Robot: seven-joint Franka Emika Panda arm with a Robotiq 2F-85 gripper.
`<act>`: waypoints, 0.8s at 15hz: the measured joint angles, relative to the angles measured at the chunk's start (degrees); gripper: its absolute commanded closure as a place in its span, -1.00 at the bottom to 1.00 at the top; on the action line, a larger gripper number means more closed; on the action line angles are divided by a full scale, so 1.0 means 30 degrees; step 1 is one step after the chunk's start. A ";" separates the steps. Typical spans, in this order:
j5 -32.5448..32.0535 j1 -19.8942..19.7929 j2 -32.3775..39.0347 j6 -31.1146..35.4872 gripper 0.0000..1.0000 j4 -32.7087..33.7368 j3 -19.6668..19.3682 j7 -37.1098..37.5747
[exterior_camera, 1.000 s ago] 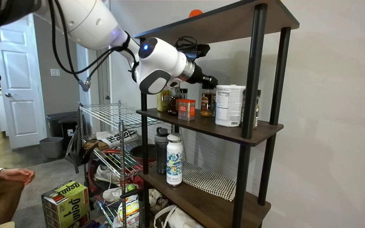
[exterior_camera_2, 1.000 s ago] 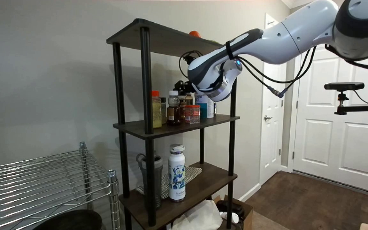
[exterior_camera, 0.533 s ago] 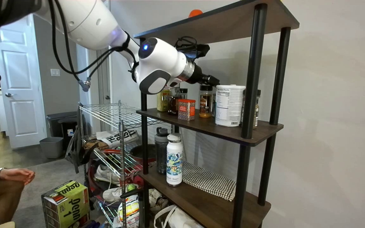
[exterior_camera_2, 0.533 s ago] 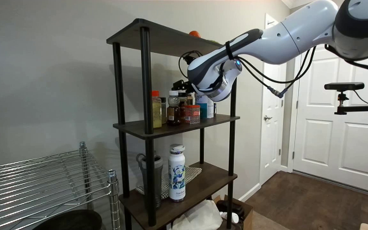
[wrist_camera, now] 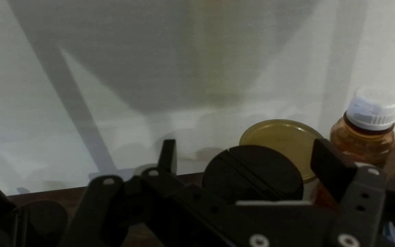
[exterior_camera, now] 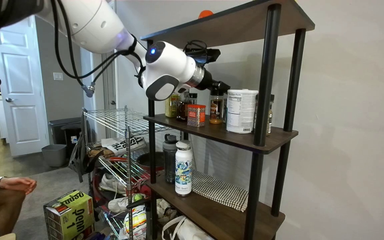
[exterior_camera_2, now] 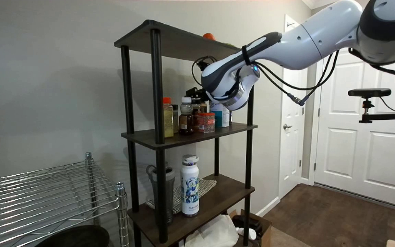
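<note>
Black-capped jar [exterior_camera: 216,109], upright; long axis vertical

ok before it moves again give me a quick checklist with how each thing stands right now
1. Black two-finger gripper open: ok, its jaws stand apart in the wrist view.
2. Round black lid between the jaws: ok, it shows there in the wrist view.
3. Clear spice jar with a dark label upright on the dark wooden shelf: ok.
4. Free room around the black lid: not ok, a round gold-coloured lid shows close behind it.
5. Gap between gripper and white cylindrical canister: cannot tell, they look close in an exterior view but depth is unclear.
</note>
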 measured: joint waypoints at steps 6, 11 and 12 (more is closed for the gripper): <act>0.0210 0.0001 0.0001 0.0000 -1.00 -0.0397 -0.0093 0.0000; 0.0220 0.0002 0.0057 0.0000 -0.50 -0.0458 -0.0142 0.0000; 0.0230 0.0002 0.0088 0.0000 -0.47 -0.0458 -0.0147 0.0000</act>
